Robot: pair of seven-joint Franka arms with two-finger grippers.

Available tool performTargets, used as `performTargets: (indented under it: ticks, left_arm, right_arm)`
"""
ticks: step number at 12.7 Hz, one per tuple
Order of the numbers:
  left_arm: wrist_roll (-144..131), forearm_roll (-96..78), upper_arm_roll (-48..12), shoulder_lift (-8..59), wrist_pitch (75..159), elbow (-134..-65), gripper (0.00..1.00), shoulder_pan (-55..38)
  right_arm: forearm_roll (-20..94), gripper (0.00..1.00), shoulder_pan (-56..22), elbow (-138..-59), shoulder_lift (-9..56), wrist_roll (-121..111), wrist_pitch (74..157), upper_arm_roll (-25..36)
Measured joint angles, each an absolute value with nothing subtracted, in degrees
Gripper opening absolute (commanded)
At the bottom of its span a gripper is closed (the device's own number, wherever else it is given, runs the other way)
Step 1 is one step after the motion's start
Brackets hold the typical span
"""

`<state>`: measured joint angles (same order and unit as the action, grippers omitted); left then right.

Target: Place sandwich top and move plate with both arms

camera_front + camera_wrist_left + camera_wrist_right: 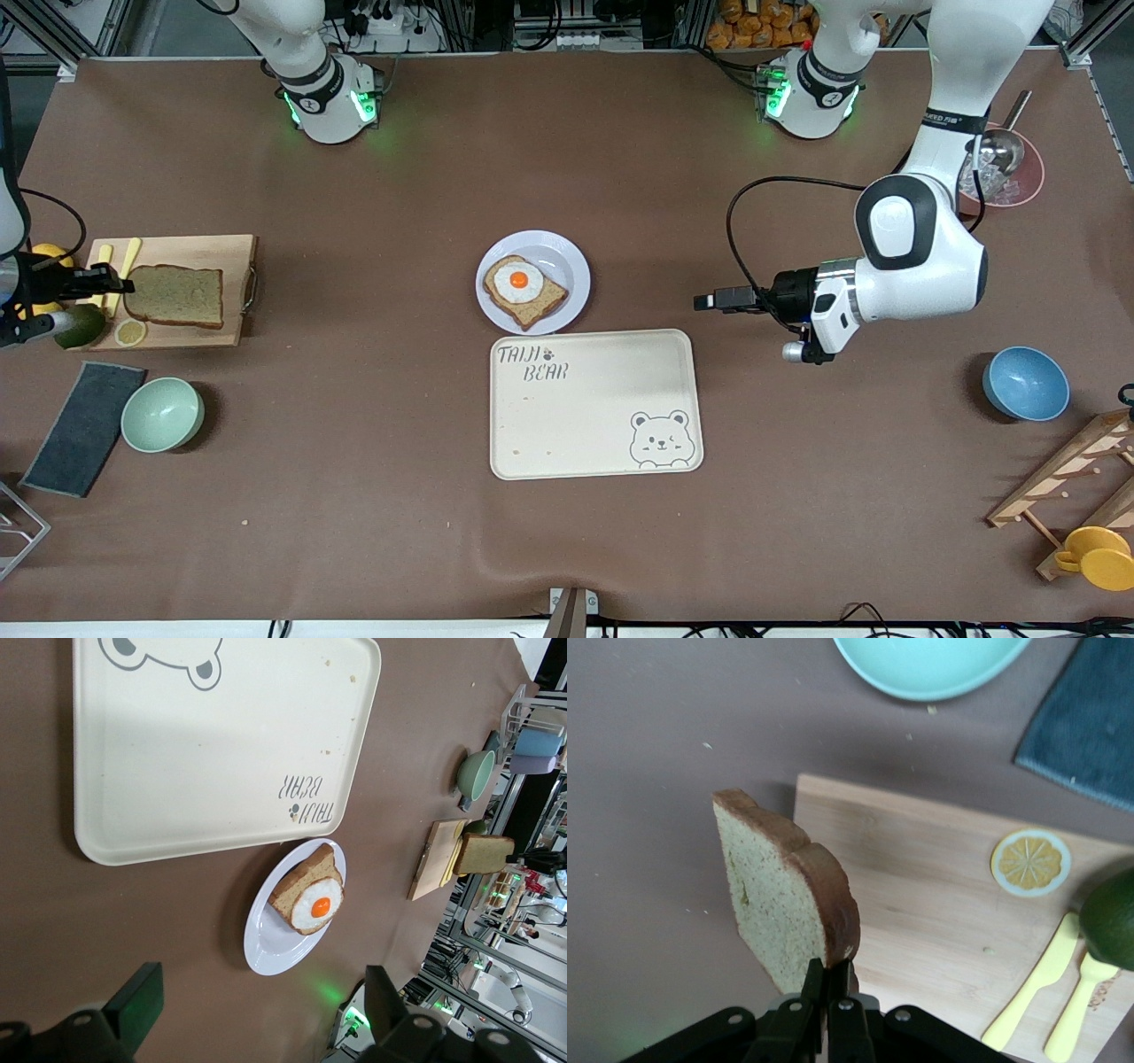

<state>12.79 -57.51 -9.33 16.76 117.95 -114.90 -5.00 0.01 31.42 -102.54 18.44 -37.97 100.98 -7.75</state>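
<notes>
Right gripper (829,985) clamped shut on the sandwich top (174,296) by its crust edge, slice lifted and hanging over the wooden cutting board (232,259) at the right arm's end of the counter (354,532). Lemon slice (1030,862) and yellow sticks (1052,992) lying on that board too. Left gripper (718,299) up in the air beside the plate (567,266), fingers spread wide – holding nothing. Plate sitting just next to the bear tray (602,416), farther from the front camera, carrying the egg-topped slice (523,291).
</notes>
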Motion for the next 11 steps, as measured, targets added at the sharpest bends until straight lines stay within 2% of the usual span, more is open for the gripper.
performTargets:
  ticks: [6,11]
  left_arm:
    - [15.9,-61.8,-11.1,16.8,120.6,-118.1,1.0,-5.6]
    - [16.8,-62.2,-11.2,16.6,121.3,-118.1,1.0,-5.8]
  right_arm:
    - [6.1,0.0,25.7,-101.1,18.1,-37.9,100.8,-7.9]
    - [11.1,0.0,18.5,-101.1,18.2,-36.2,100.5,-8.0]
